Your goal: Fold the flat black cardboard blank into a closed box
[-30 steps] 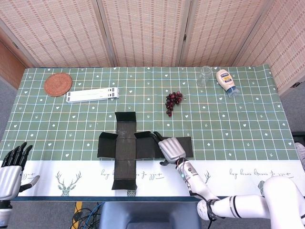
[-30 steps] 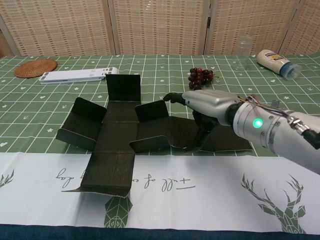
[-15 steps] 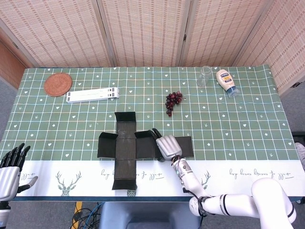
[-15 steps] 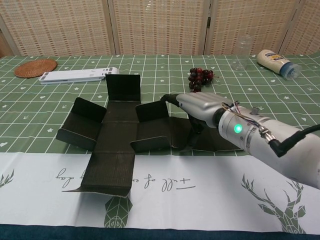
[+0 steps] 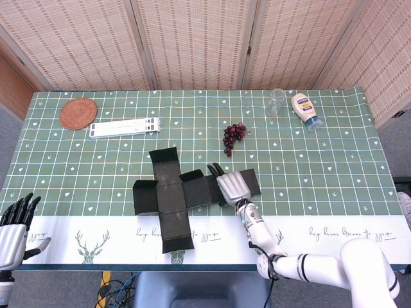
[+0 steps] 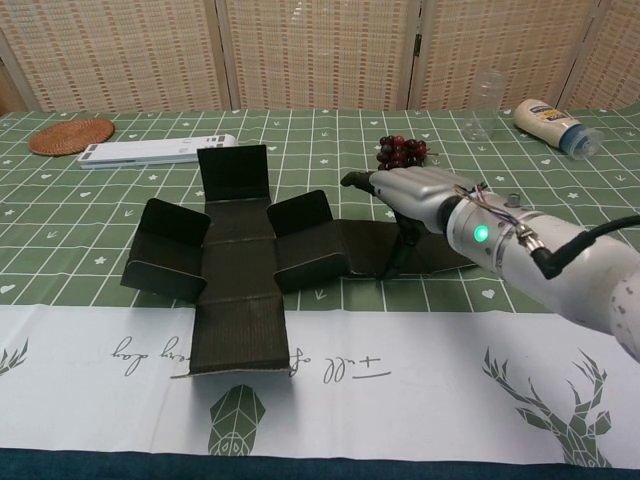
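The black cardboard blank [image 5: 168, 192] [image 6: 235, 270] lies as a cross on the table, turned slightly askew, with its side flaps standing partly up. My right hand [image 5: 232, 186] [image 6: 420, 195] is over the blank's right arm. Its fingers stretch out to the left above the card, and its thumb presses down on the flat right panel [image 6: 430, 255]. It holds nothing. My left hand [image 5: 11, 228] hovers off the table's front left corner with spread fingers, far from the blank, and shows only in the head view.
Dark grapes [image 5: 234, 135] [image 6: 400, 152] lie just beyond the right hand. A clear glass [image 5: 277, 101] and a mayonnaise bottle [image 5: 304, 109] sit at the back right. A white flat rack [image 5: 125, 128] and a woven coaster [image 5: 78, 113] are at the back left.
The right hand moved away from the robot on the right panel, and the blank turned counter-clockwise under it. The side flaps stand about as high as before. The left hand barely moved.
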### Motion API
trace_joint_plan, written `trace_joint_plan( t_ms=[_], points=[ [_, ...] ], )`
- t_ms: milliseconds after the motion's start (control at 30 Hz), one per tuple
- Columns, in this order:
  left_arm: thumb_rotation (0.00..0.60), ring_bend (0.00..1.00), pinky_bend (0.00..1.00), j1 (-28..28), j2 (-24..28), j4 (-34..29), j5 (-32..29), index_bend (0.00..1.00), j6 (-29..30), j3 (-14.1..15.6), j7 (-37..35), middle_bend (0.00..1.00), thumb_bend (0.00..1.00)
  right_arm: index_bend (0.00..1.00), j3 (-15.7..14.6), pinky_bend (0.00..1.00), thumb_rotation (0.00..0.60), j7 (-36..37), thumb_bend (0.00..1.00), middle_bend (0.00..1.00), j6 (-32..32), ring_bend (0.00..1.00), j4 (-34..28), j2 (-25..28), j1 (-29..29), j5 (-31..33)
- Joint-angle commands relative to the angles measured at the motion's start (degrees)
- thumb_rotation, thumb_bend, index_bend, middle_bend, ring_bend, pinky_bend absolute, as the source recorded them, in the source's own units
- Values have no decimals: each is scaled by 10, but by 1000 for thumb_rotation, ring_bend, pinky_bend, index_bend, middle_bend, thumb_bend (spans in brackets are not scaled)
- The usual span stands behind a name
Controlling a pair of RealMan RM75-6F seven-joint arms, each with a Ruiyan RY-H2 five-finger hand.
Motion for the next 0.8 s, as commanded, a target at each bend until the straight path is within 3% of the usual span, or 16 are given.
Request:
trace_joint_plan(
  t_ms=[33, 200, 400, 800],
  points=[
    [600, 0, 87, -1, 0, -1, -1, 0, -2, 0, 2, 0, 181, 0, 7, 983, 600, 10, 0, 91, -51, 696, -19, 38, 11, 10],
    [600, 0, 87, -2, -1, -3, 1, 0, -3, 0, 4, 0, 181, 0, 2, 985, 600, -8, 0, 135, -98, 710, -36, 75, 35, 44],
    [600, 0, 87, 0, 1, -3, -1, 0, -1, 0, 5, 0, 181, 0, -10, 985, 600, -29, 0, 135, -122, 711, -29, 80, 66, 94],
    [600, 0, 86, 3, 0, 1, -2, 0, 0, 1, 1, 0, 181, 0, -35, 986, 600, -77, 0, 136, -111, 711, -10, 67, 118, 147]
  ],
)
